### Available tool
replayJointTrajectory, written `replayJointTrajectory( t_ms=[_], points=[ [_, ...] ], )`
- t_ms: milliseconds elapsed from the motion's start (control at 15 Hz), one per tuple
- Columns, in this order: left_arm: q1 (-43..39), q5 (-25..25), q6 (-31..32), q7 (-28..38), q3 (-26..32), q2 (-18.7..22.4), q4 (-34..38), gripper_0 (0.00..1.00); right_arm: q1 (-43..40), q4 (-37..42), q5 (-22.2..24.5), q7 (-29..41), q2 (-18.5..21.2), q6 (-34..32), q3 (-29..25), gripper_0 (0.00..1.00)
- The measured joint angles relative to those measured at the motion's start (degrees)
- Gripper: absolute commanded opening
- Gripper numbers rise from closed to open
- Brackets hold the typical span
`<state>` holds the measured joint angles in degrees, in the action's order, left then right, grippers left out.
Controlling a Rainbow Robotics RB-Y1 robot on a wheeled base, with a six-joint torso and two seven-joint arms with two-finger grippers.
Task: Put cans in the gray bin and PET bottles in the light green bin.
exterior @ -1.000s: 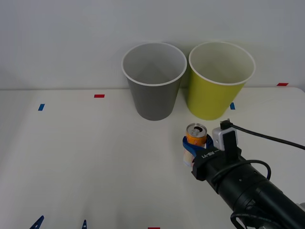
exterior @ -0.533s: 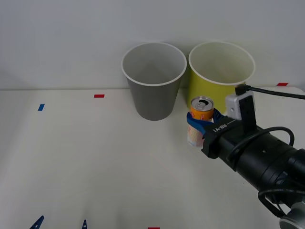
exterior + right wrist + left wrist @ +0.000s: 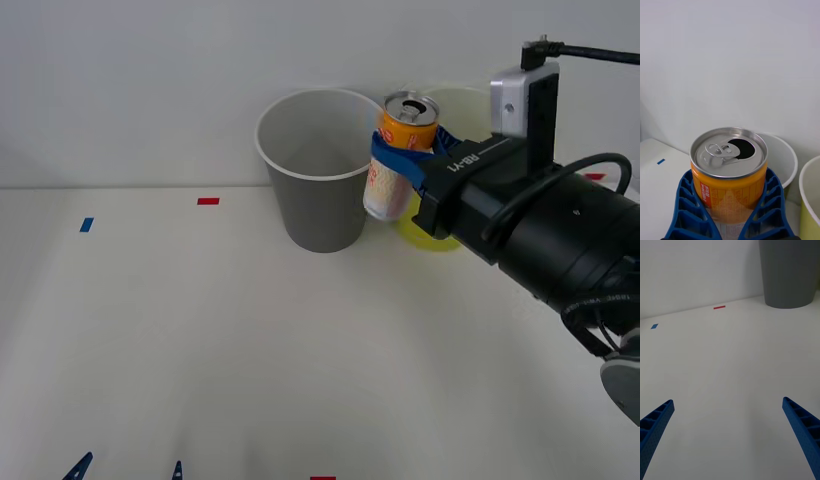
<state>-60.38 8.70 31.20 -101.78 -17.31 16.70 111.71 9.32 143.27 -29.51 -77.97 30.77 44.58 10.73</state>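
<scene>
The can [image 3: 406,124], orange fading to whitish with an open silver top, hangs upright in the air. My right gripper [image 3: 396,160] is shut on its body. It is level with the bins' rims, just right of the gray bin [image 3: 320,175] and in front of the light green bin [image 3: 418,226], which my arm mostly hides. In the right wrist view the blue fingers [image 3: 688,210] clasp the can [image 3: 729,176], with the gray bin [image 3: 787,159] and light green bin [image 3: 809,210] behind. My left gripper [image 3: 730,435] stands open low over the table near its front edge, far from the gray bin [image 3: 790,273].
The white table [image 3: 200,330] carries small tape marks: a red one [image 3: 208,201] and a blue one [image 3: 86,224] at the left, and a red one [image 3: 322,478] at the front edge. A white wall stands behind the bins.
My right gripper has lifted the can off the table, from in front of the light green bin up to rim height and slightly left toward the gray bin. The left arm has not moved.
</scene>
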Motion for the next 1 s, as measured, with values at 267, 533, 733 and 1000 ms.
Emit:
replayJointTrajectory(
  t_ms=[267,533,733,1000],
  points=[
    [0.0,0.0,0.0,0.0,0.0,0.0,0.0,1.00,10.0,-10.1,-0.8,0.6,-2.4,-0.2,0.1,0.00],
    [0.0,0.0,0.0,0.0,0.0,0.0,0.0,1.00,18.4,-21.2,-1.1,0.8,-5.3,-2.6,2.0,0.00],
    [0.0,0.0,0.0,0.0,0.0,0.0,0.0,1.00,22.8,-30.0,0.0,0.8,-6.8,-9.2,4.5,0.00],
    [0.0,0.0,0.0,0.0,0.0,0.0,0.0,1.00,27.2,-37.0,1.8,0.9,-7.5,-11.5,6.9,0.00]
  ],
)
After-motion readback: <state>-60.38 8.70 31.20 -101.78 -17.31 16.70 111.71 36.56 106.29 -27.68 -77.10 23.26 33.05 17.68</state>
